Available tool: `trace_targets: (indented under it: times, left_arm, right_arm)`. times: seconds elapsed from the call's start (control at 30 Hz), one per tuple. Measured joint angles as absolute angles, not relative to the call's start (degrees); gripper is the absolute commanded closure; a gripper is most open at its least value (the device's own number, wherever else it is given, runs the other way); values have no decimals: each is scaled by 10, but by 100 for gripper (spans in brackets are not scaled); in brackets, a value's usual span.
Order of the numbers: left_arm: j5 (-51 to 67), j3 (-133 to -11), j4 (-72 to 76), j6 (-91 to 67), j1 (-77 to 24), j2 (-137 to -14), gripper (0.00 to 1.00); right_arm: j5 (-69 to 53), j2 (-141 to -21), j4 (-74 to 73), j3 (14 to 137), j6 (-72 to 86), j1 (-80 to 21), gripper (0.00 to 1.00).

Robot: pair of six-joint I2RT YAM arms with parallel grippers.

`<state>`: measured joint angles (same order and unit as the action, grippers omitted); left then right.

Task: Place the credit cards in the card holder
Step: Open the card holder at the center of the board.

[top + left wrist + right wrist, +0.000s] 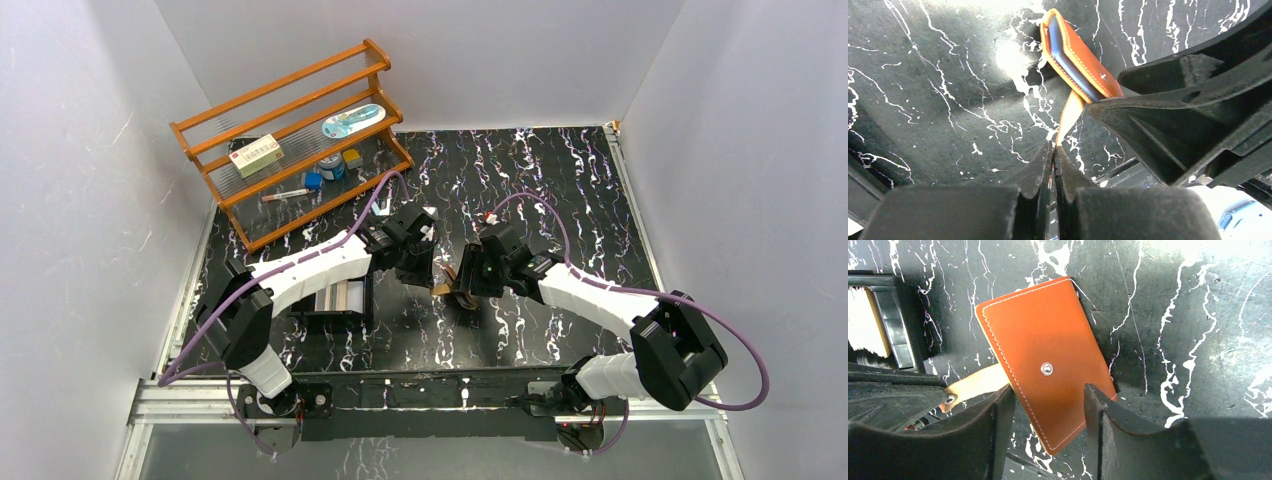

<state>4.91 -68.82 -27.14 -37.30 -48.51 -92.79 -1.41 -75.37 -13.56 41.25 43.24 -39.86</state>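
Left claw (pixel 1054 147) clenched on strap (pixel 1070 110); holder (pixel 1048 360) just beyond its tips. Right claw (pixel 1048 390) spread, tips against holder's face, stud (pixel 1047 369) just ahead of its gap.

**Surface** (pixel 560 180), contents by position.
- Far left corner: rack (pixel 290 140), small items on its shelves.
- Left part, towards the near edge: tray (pixel 352 312), credit cards (pixel 865 320) in it.
- Centre, right of the tray: card holder (pixel 1043 340), its strap (pixel 978 382) running out towards the tray.
- Between tray and holder: left pincer (pixel 1054 150), clamped on the strap.
- Over one end of the holder: right pincer (pixel 1048 390), jaws apart.
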Motion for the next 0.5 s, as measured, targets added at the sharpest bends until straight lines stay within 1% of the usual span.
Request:
trace_targets:
  times: [0.1,0.33,0.5]
  left_arm:
    - [44,-682,-273,-370,-483,-928,100]
    - [37,-679,-277,-362,-482,-928,100]
    - [36,-672,-274,-362,-481,-928,100]
  right_arm:
    - [-12,-754,-138,413,430,-399,38]
    - [-5,-758,-150,429,417,-399,49]
    - [1,-771,-153,437,415,-399,50]
